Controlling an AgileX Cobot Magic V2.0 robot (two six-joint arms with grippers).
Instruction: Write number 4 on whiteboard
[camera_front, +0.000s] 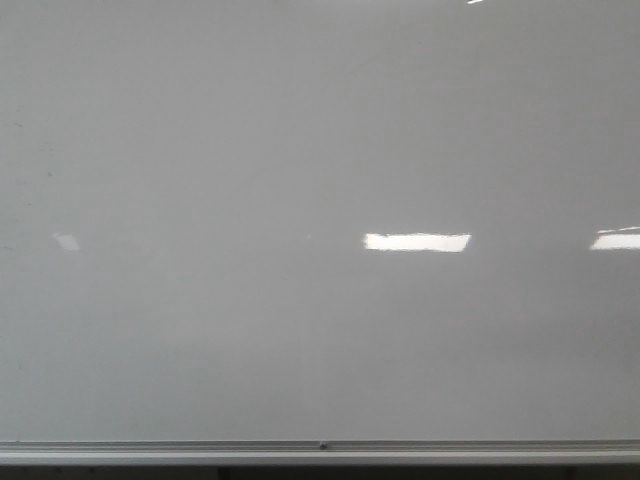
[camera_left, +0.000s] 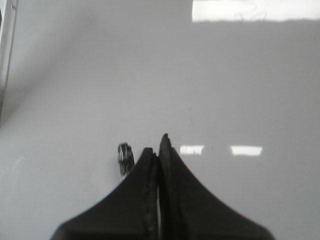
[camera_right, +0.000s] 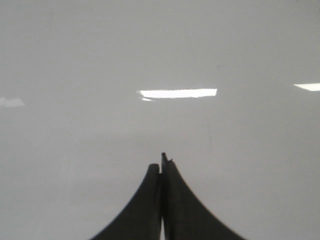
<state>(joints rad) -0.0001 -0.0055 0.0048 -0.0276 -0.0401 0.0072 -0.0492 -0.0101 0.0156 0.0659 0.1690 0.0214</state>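
Note:
The whiteboard (camera_front: 300, 150) fills the front view as a glossy pale grey surface with a silver rail (camera_front: 320, 450) along its bottom edge. No number 4 shows on it in any view. Neither gripper shows in the front view. In the left wrist view my left gripper (camera_left: 157, 146) is shut with nothing between its black fingers, close over the board (camera_left: 225, 75). A small dark stub (camera_left: 125, 157) sticks out beside one finger; I cannot tell what it is. In the right wrist view my right gripper (camera_right: 162, 162) is shut and empty over the board (camera_right: 100, 60).
Bright rectangular light reflections (camera_front: 417, 242) lie on the board. A faint thin grey streak (camera_right: 209, 135) shows on the board in the right wrist view. A metal frame edge (camera_left: 6, 55) runs along the side of the left wrist view.

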